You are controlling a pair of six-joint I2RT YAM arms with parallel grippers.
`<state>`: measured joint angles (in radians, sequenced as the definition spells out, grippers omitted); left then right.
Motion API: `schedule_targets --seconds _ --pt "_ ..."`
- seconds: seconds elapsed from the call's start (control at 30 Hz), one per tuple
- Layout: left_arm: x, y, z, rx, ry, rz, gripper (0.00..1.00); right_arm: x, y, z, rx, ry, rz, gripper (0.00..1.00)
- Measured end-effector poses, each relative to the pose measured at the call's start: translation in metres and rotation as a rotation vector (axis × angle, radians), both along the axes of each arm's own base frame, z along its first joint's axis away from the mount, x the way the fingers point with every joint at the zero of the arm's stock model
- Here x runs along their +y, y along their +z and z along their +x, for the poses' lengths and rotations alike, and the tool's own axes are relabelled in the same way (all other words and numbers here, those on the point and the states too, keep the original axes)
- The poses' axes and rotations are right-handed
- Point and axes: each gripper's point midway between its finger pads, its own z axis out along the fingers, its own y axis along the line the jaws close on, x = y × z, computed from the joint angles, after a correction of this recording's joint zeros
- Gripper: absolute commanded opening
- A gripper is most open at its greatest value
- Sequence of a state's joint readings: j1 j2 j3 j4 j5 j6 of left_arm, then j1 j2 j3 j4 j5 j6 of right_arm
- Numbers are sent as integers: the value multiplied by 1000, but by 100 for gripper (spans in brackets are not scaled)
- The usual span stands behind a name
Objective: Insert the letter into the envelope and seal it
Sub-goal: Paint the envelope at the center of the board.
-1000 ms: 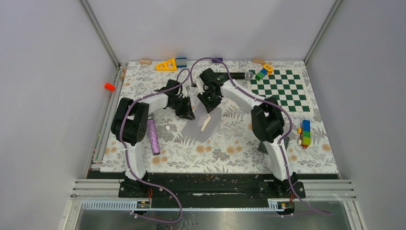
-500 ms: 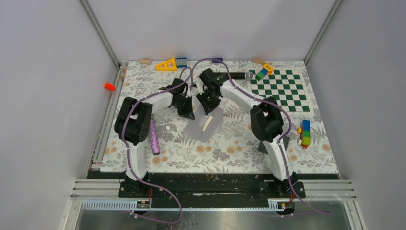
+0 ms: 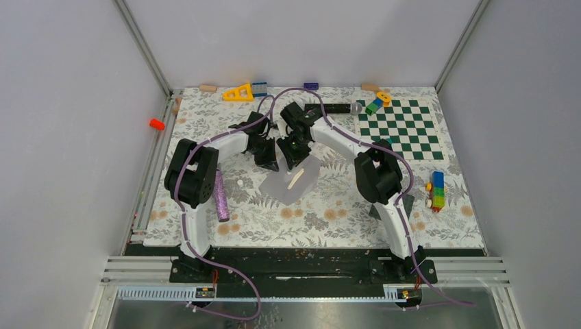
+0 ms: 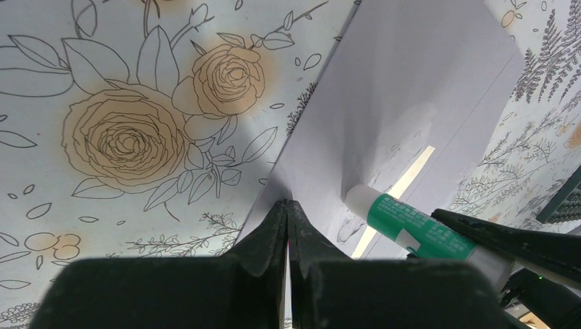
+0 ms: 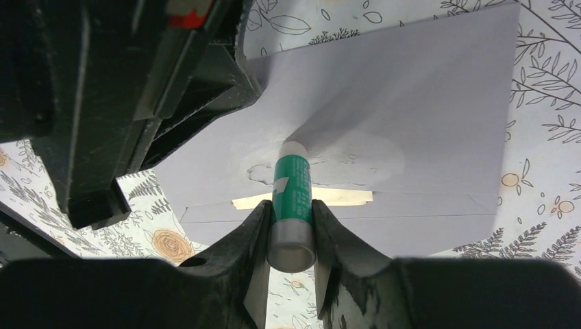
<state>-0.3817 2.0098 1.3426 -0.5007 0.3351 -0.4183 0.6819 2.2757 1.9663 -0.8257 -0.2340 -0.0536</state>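
Note:
The light grey envelope (image 3: 288,185) lies mid-table with its flap open and flat. The tan letter (image 3: 296,177) is inside it; only a thin strip shows at the opening (image 5: 342,197). My left gripper (image 3: 269,163) is shut at the edge of the envelope's body and holds it down. My right gripper (image 3: 296,154) is shut on a green-and-white glue stick (image 5: 292,188), whose white tip touches the envelope's body. The glue stick also shows in the left wrist view (image 4: 404,219), beside the letter strip (image 4: 411,175).
A purple glittery cylinder (image 3: 219,195) lies left of the envelope. The green-and-white checkerboard (image 3: 401,130) is at the back right, stacked coloured bricks (image 3: 436,190) at the right edge. A microphone (image 3: 339,107), yellow triangle (image 3: 238,92) and small blocks line the back edge.
My right gripper with the glue stick has shifted slightly left, closer to my left gripper. The envelope and flap moved a little with them. My left gripper has closed; the right grip is unchanged.

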Motion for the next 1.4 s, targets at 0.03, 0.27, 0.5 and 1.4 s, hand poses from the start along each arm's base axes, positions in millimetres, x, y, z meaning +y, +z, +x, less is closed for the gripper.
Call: schedule_targets --seconds 0.03,0.27,0.5,1.4 --pt "0 0 0 0 1 1 0 1 0 0 3 -2 2 0" --pt "0 0 0 -1 9 14 0 1 0 -1 -1 -7 -6 0" --pt "0 0 0 -3 10 18 0 -2 -1 2 -22 -9 -28 0" --pt "-1 -1 1 -19 9 40 0 -29 -1 21 -130 -15 -136 0"
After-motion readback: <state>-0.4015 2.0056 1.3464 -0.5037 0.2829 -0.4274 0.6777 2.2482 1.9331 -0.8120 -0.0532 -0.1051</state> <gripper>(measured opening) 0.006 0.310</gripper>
